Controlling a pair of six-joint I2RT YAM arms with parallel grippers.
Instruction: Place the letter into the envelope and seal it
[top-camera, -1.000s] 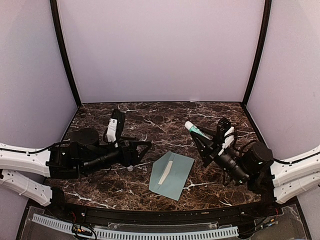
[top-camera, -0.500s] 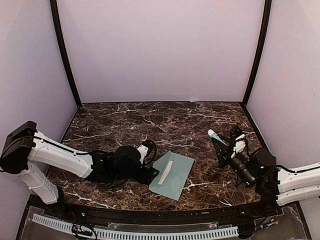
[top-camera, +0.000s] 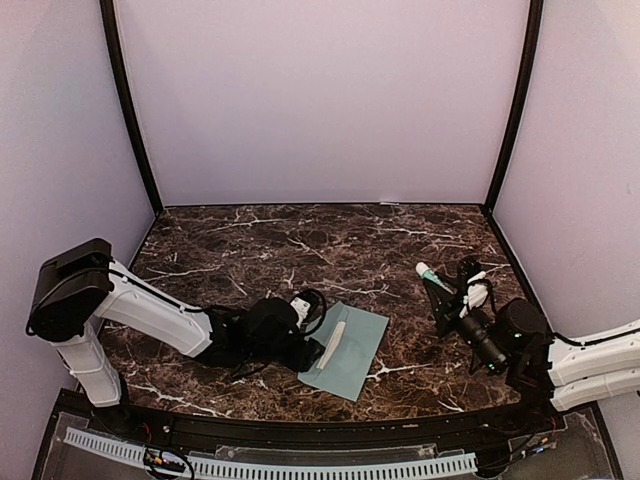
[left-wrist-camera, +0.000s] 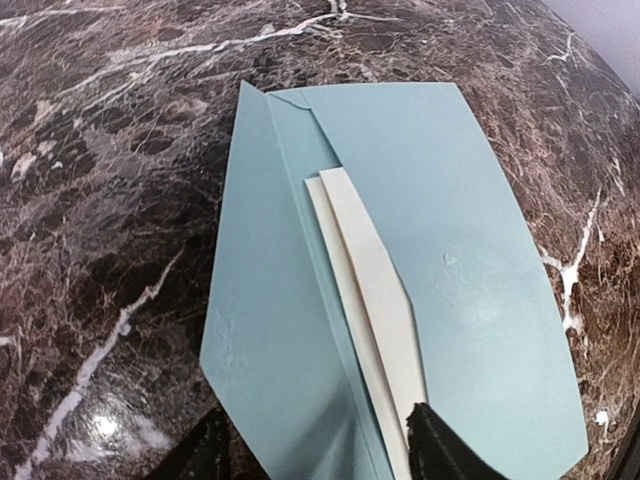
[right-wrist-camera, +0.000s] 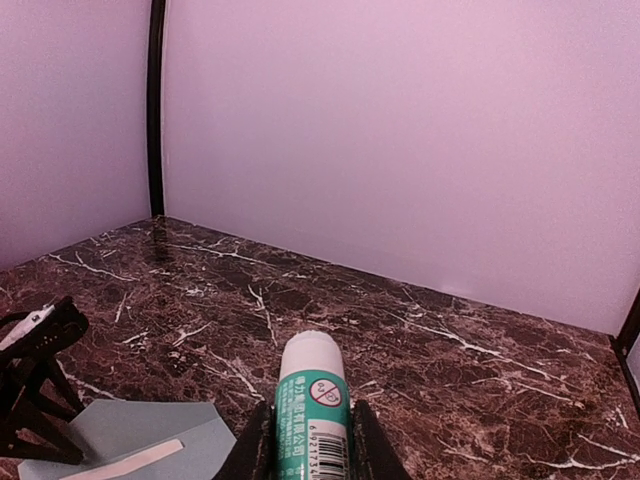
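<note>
The pale teal envelope (top-camera: 352, 348) lies flat at the front middle of the marble table, its flap (left-wrist-camera: 270, 300) folded open. A narrow cream strip of the letter (left-wrist-camera: 365, 270) shows along the fold, also in the top view (top-camera: 333, 344). My left gripper (top-camera: 311, 351) is low at the envelope's left edge. It is open (left-wrist-camera: 320, 455), with its jaws spanning the flap and one fingertip (left-wrist-camera: 440, 450) on the cream strip. My right gripper (top-camera: 443, 290) is shut on a green and white glue stick (right-wrist-camera: 312, 400), held off the table to the right of the envelope (right-wrist-camera: 130, 430).
The table (top-camera: 330, 240) is dark brown marble with white veins. Pale walls close it in at the back and both sides, with black posts at the back corners. The left arm (top-camera: 150, 310) stretches low across the front left.
My left arm has swung right and down, from the table's left to the envelope's left edge. My right arm has drawn back to the right with the glue stick.
</note>
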